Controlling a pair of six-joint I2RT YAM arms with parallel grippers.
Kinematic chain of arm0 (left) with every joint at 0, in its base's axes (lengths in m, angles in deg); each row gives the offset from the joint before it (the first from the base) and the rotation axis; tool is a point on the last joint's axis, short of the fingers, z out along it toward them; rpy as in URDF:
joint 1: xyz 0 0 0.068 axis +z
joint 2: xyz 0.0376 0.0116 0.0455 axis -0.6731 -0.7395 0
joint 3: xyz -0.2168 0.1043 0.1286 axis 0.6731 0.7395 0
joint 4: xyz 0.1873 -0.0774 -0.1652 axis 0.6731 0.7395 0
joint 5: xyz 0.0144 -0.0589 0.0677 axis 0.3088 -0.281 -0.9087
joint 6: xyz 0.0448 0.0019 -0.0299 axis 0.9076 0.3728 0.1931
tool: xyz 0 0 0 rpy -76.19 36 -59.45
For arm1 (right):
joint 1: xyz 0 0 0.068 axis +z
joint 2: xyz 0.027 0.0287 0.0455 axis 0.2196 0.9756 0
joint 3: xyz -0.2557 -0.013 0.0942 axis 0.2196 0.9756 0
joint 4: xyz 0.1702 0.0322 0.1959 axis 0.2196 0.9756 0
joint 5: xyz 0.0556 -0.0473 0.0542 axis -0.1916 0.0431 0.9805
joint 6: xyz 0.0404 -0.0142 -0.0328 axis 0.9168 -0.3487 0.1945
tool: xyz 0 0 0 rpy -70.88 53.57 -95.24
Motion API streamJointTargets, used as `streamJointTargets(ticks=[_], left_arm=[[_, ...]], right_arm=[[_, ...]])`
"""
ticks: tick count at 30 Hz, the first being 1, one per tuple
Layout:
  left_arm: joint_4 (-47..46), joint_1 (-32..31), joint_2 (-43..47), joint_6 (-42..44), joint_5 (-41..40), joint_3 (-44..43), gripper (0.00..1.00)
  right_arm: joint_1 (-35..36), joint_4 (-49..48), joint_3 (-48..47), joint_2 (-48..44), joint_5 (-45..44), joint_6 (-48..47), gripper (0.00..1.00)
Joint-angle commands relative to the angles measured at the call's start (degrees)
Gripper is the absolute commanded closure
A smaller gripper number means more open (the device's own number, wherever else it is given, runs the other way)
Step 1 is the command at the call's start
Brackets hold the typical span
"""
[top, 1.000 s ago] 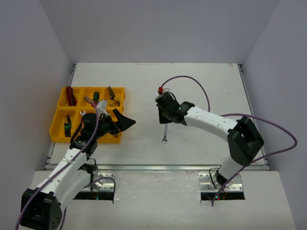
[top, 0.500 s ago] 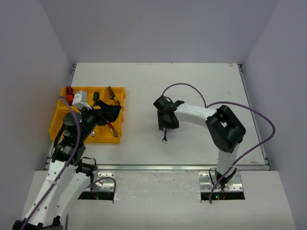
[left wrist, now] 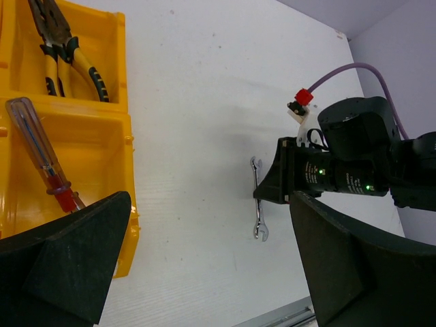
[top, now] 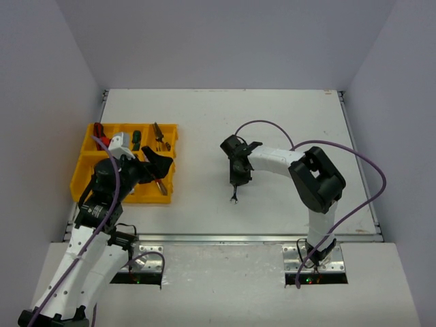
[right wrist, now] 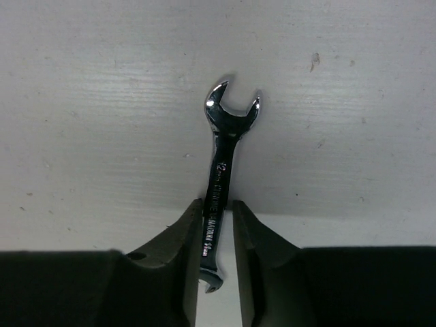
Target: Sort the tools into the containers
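Note:
A silver wrench lies flat on the white table, right of the tray. My right gripper points down over its handle with a finger on each side. The left finger touches the wrench and a thin gap shows at the right finger. From above, the wrench sticks out below the right gripper. The left gripper hangs wide open and holds nothing, over the right edge of the yellow tray. The tray's compartments hold yellow-handled pliers and a red-handled screwdriver.
More tools lie in the back row of the tray: a red-handled one and a green-black screwdriver. A purple cable loops over the right arm. Grey walls enclose the table, and a metal rail runs along its near edge.
The right gripper turned and dropped onto the wrench, its jaws opening wide and then narrowing around the handle. The left arm drew back so its open gripper is over the tray.

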Motion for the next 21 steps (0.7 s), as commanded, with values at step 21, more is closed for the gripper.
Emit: streamJointTargets(ticks=[21], left_arm=[[-6.96, -0.18, -2.02, -2.44, 5.21, 3.18, 0.00]], right_arm=[[4.85, -1.51, 1.92, -2.96, -1.40, -7.06, 1.00]])
